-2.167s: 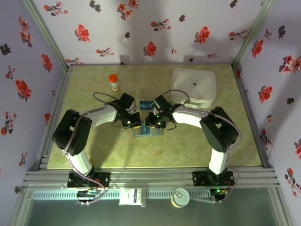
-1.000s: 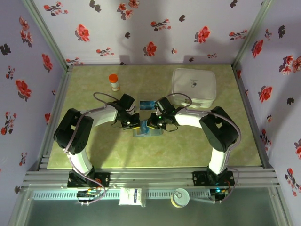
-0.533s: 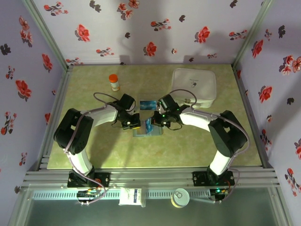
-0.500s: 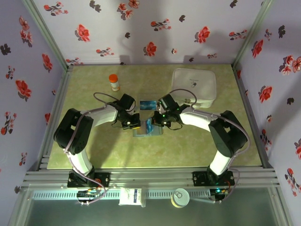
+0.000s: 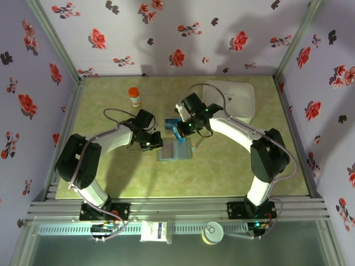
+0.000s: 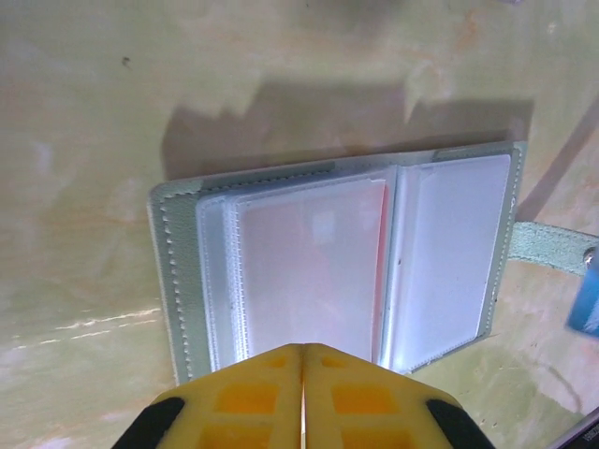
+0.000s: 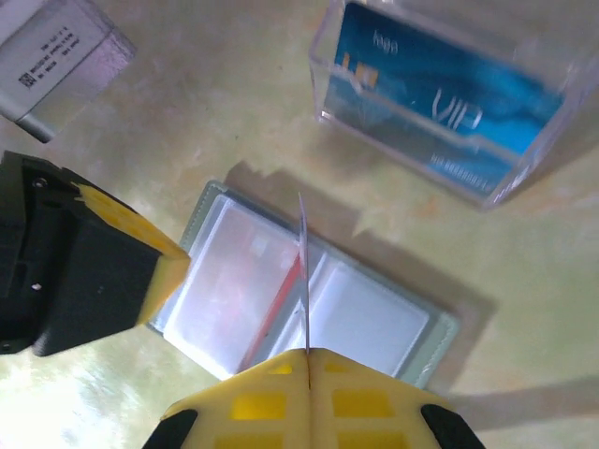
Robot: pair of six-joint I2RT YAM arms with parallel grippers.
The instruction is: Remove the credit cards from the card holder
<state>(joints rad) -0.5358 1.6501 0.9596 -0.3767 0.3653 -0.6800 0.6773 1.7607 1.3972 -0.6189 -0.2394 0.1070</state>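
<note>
Card holder (image 5: 175,151) lies flat and open on the green surface (image 5: 222,169) at the middle of my overhead view, clear sleeves facing up. My left hand (image 5: 153,142) sits at the holder's left edge there. On the left wrist camera its yellow fingers (image 6: 243,398) are pressed together with nothing I can see between them. Their tips are at the bottom of the frame, just over the holder's near edge, and I cannot tell whether they touch it. That view shows a red card (image 6: 309,267) inside the left sleeve, a pale right sleeve, and a strap (image 6: 552,248) poking out at the holder's right side. My right hand (image 5: 178,131) hangs at the holder's upper edge in the overhead picture, clamped tight on a blue credit card (image 5: 176,132). On the right wrist camera that card rises from the closed fingertips as a thin edge-on line across the holder's centre crease, with the holder spread out behind it in the middle of the frame. I cannot tell whether its far end touches the holder. A clear tray (image 7: 321,89) in the upper right of that frame stands just beside the holder and carries a blue VIP card (image 7: 440,98). Overhead, a white box (image 5: 241,100) sits to the upper right and an orange-capped bottle (image 5: 134,97) to the upper left, both well apart from the holder.
</note>
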